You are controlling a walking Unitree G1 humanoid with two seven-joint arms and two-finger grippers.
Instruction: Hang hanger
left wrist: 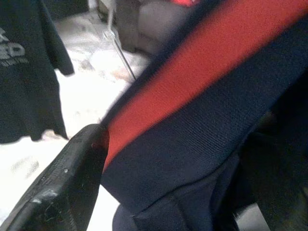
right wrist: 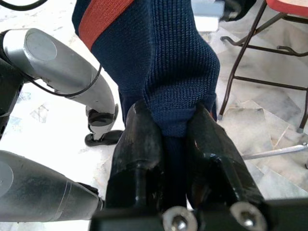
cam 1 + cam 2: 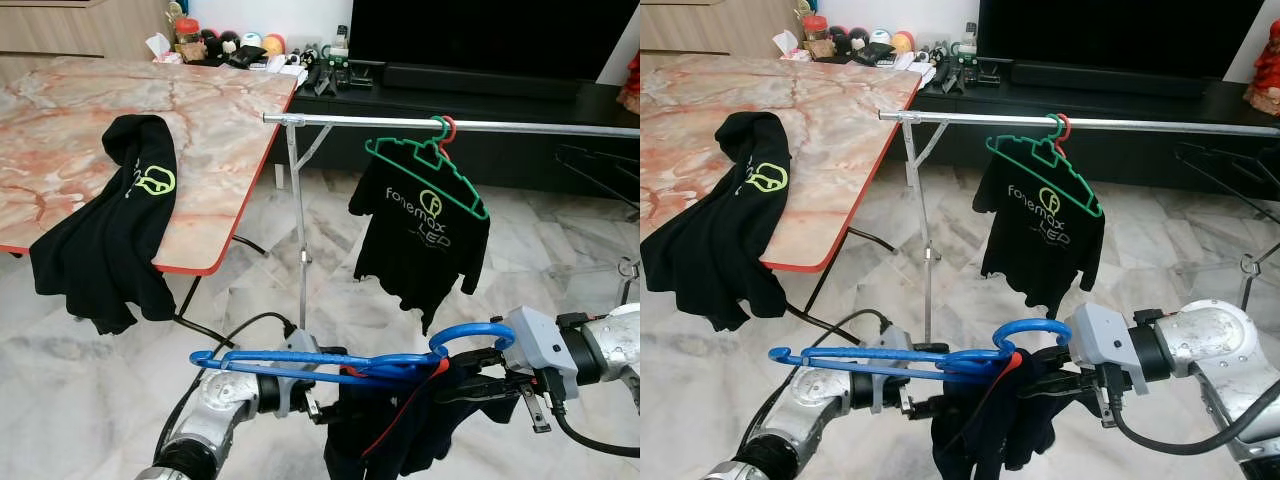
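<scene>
We hold a blue plastic hanger [image 3: 340, 365] low in front of us, lying almost flat, with a dark navy knit garment [image 2: 163, 57] bearing a red band draped from it. Our right end effector [image 2: 175, 137] is pinched shut on a fold of that ribbed navy fabric, its two black fingers pressed against the cloth on both sides. Our left end effector [image 3: 318, 400] sits under the hanger's long bar at the garment; in its wrist view one worn black finger [image 1: 62, 183] lies against the navy-and-red cloth, but we cannot tell whether it is clamped. Ahead of us, above the hanger, runs a thin metal rail [image 3: 400, 122] on a slim upright post [image 3: 300, 230]. A green wire-like hanger [image 3: 430, 165] with a green hook already hangs on the rail, carrying a black printed T-shirt [image 3: 420, 235] that stands between us and the rail's middle stretch. To our left a marble-patterned surface [image 3: 200, 110] with a red edge holds another black shirt [image 3: 115, 220] with a green logo, which spills over its rim. The floor [image 3: 90, 380] is pale glossy marble tile. Behind the rail, a dark low cabinet [image 3: 480, 100] carries a large black screen [image 3: 480, 30].
</scene>
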